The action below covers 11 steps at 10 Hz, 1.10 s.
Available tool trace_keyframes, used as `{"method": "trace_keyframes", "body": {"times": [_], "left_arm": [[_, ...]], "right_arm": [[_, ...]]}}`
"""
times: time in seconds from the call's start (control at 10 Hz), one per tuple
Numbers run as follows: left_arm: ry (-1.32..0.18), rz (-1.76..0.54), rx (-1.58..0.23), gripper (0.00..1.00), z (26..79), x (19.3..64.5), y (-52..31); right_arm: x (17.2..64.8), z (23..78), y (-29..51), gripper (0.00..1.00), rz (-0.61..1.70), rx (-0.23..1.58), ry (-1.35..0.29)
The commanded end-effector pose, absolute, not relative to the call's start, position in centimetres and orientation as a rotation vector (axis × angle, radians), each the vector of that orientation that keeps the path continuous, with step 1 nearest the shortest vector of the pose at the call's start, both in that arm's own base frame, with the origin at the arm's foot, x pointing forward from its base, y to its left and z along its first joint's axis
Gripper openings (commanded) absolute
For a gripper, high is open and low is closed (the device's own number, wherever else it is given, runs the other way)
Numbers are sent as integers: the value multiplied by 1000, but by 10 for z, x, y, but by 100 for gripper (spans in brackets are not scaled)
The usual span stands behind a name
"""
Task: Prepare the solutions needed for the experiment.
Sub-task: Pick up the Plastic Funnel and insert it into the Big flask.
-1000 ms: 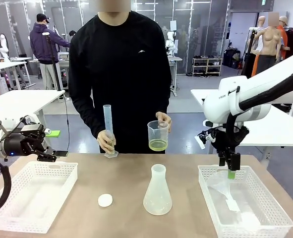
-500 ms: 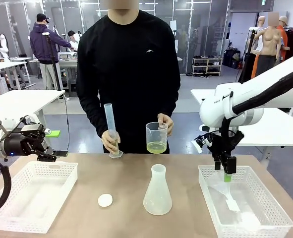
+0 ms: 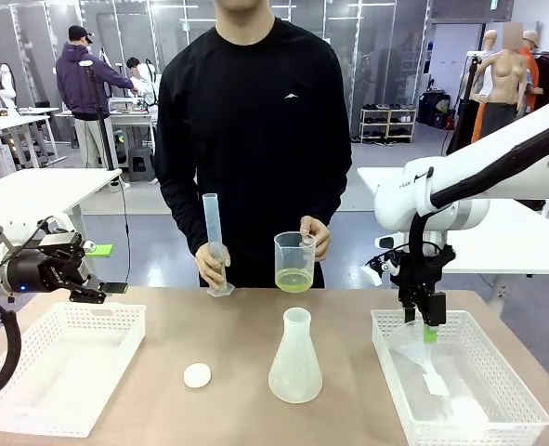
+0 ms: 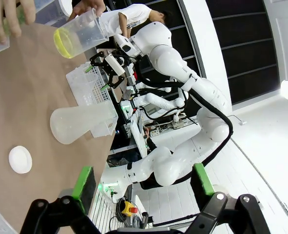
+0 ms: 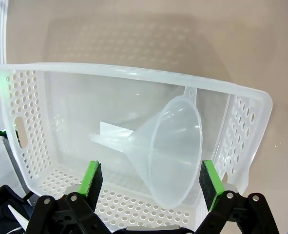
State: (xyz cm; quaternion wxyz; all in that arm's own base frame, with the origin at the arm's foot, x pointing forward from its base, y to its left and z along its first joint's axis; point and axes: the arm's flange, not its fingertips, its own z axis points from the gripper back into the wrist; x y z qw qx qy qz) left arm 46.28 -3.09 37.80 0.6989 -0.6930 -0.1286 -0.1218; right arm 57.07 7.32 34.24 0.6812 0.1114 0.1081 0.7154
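The solutions show as a little pale yellow-green liquid (image 3: 294, 279) in the bottom of a clear beaker (image 3: 294, 260) that the person holds over the table's far edge. In the left wrist view the beaker (image 4: 80, 34) is at the top. The person's other hand holds a tall graduated cylinder (image 3: 213, 237) upright. A frosted conical flask (image 3: 295, 358) stands mid-table, and the same flask (image 4: 80, 124) is in the left wrist view. My right gripper (image 3: 425, 325) (image 5: 151, 180) hangs open just above a clear funnel (image 5: 170, 146) lying in the right basket (image 3: 497, 372). My left gripper (image 3: 105, 271) (image 4: 143, 180) is open and holds nothing, at the far left.
A white basket (image 3: 60, 311) sits at the front left, below my left gripper. A small white disc (image 3: 197, 374) lies left of the flask. Flat pale pieces (image 3: 437, 386) lie in the right basket beside the funnel.
The person has shifted to the right with the cylinder and beaker. My right gripper has moved slightly left over the basket. The left arm has stayed still.
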Motion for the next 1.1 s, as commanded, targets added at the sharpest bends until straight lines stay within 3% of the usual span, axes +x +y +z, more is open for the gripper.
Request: {"method": "trace_keyframes", "body": {"times": [0.0,0.1,0.2,0.3,0.4,0.5,0.6,0.7,0.8,0.9,1.0], "left_arm": [[-292,-269,-1549,100,380,461,-31],[-292,-269,-1549,100,380,461,-31],[-292,-269,-1549,100,380,461,-31],[-292,-269,-1549,100,380,461,-31],[-292,-269,-1549,100,380,461,-31],[-292,-269,-1549,100,380,461,-31],[-292,-269,-1549,100,380,461,-31],[-292,-269,-1549,100,380,461,-31],[-292,-269,-1549,100,380,461,-31],[-292,-269,-1549,100,380,461,-31],[-292,-269,-1549,100,380,461,-31]], "right_arm": [[584,339,72,100,1611,284,233],[589,336,71,82,1606,298,237],[592,334,72,82,1592,278,260],[591,334,74,64,1594,286,260],[591,334,74,79,1592,299,264],[591,334,74,46,1598,295,267],[589,335,75,61,1607,301,263],[587,336,76,27,1607,300,261],[584,336,77,42,1602,301,259],[581,336,79,8,1605,291,263],[579,338,80,23,1603,294,269]]}}
